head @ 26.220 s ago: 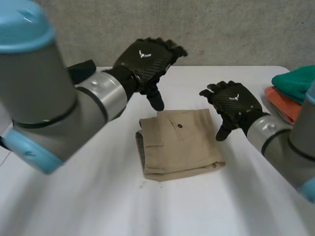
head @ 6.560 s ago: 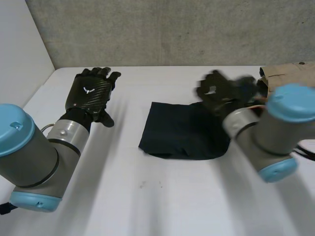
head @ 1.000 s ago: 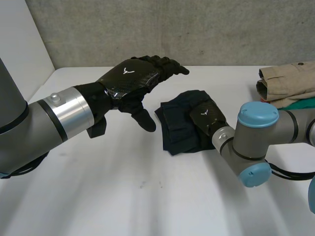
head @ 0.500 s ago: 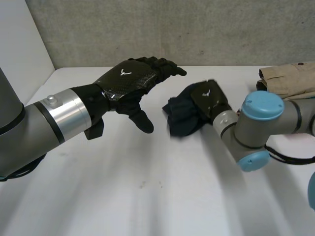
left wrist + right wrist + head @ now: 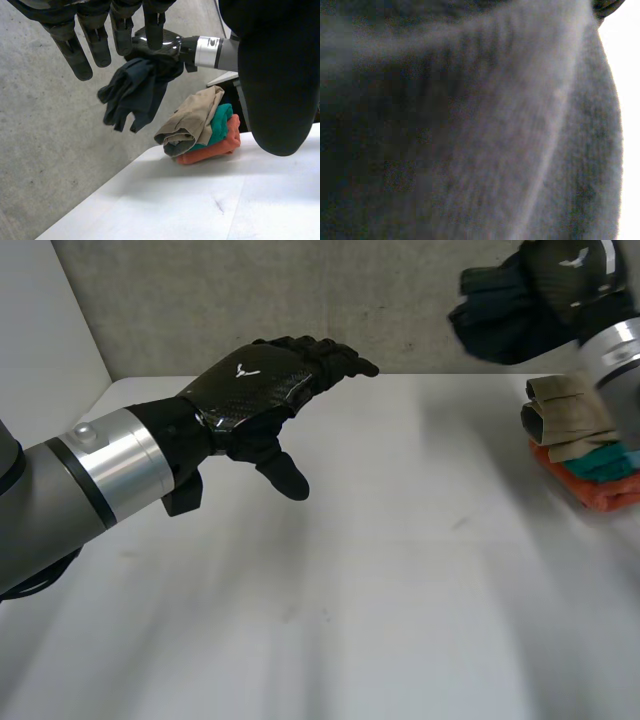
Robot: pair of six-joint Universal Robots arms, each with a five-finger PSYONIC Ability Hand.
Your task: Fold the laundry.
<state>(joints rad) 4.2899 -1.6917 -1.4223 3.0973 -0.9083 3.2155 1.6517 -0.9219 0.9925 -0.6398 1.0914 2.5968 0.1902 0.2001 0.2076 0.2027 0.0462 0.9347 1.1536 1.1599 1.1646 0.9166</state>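
- Risking the dark garment (image 5: pixel 498 315) unfolding in mid-air, with loose flaps hanging below the right hand (image 5: pixel 578 268) and only a bunched part being gripped
- Risking toppling the stack too, the khaki garment (image 5: pixel 192 122) sitting rumpled on the teal piece (image 5: pixel 221 125) and the orange piece (image 5: pixel 215 151) near the worktop (image 5: pixel 400 570) edge, a careless drop likely pushing it off
- Clutching the dark garment in the right hand's curled fingers, high above the stack and well clear of the worktop
- Hovering the left hand (image 5: pixel 255 390) over the worktop, fingers straight and relaxed, holding nothing, well apart from the dark garment
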